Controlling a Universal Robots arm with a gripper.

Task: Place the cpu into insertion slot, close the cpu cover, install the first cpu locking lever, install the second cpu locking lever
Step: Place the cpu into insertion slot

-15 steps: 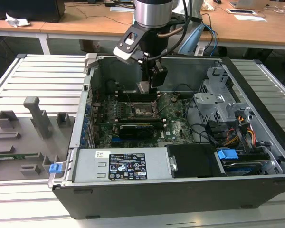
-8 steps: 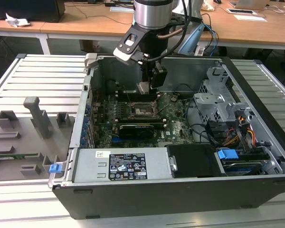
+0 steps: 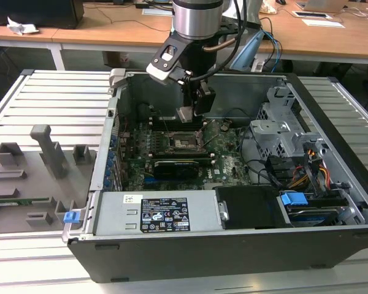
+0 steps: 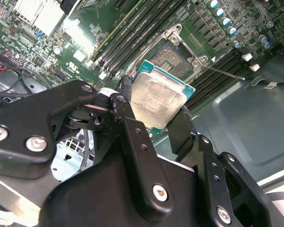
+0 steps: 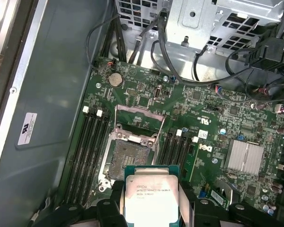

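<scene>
One open computer case (image 3: 233, 257) holds the green motherboard (image 3: 228, 164). On it the insertion slot (image 5: 128, 158) lies bare, with the cpu cover (image 5: 138, 117) raised at its edge. Above the slot and apart from it, the cpu (image 5: 151, 198) is clamped by opposite edges in the gripper (image 4: 154, 116), its jaws narrowed to chip width. Socket pins could be bent if the chip is lowered tilted or misaligned. Its metal top is turned toward both wrist cameras. Being square, it shows no long axis.

Far camera, two near ones
Exterior view looks down into the open computer case (image 3: 233, 257); both wrist views look closely at its insertion slot (image 5: 125, 158) (image 4: 173, 59) from differing angles
</scene>
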